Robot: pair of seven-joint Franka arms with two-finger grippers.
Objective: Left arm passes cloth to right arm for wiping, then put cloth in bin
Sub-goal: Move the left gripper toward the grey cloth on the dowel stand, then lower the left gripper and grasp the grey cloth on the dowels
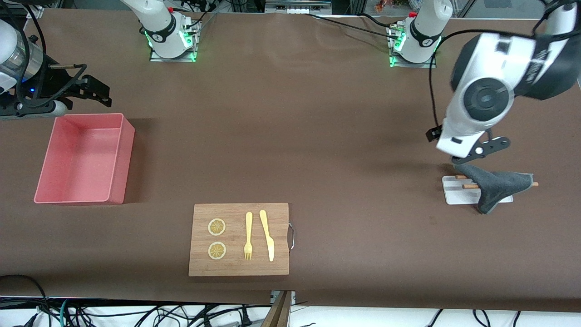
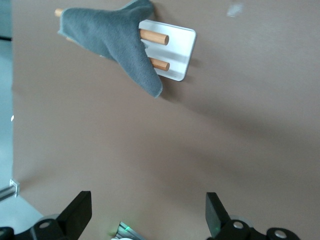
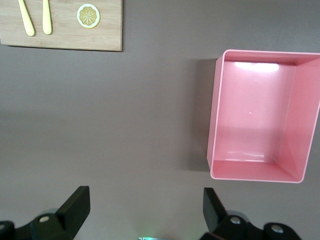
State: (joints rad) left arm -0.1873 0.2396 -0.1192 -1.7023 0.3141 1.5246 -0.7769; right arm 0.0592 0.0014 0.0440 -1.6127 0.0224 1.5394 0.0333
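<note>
Two arms are up over the brown table [image 1: 317, 136], and neither has anything in its grip. At the right arm's end, the right gripper [image 1: 97, 93] hangs in the air high above the table beside the pink bin [image 1: 119, 156], fingers [image 3: 75, 207] spread wide and empty; its wrist view looks down into the bin's bare inside. Moving along, the wooden cutting board [image 1: 239, 265] sits nearest the front camera, carrying two lemon slices [image 1: 217, 227], a yellow fork [image 1: 248, 235] and a yellow knife [image 1: 267, 234]. On to the left arm's end: the grey cloth [image 1: 497, 185] lies draped across a small white tray [image 1: 456, 193] and the wooden rods above it, one corner spilling onto the table. The left gripper [image 1: 481, 150] hovers over the tray's edge, fingers [image 2: 75, 215] wide apart, holding nothing and clear of the cloth.
</note>
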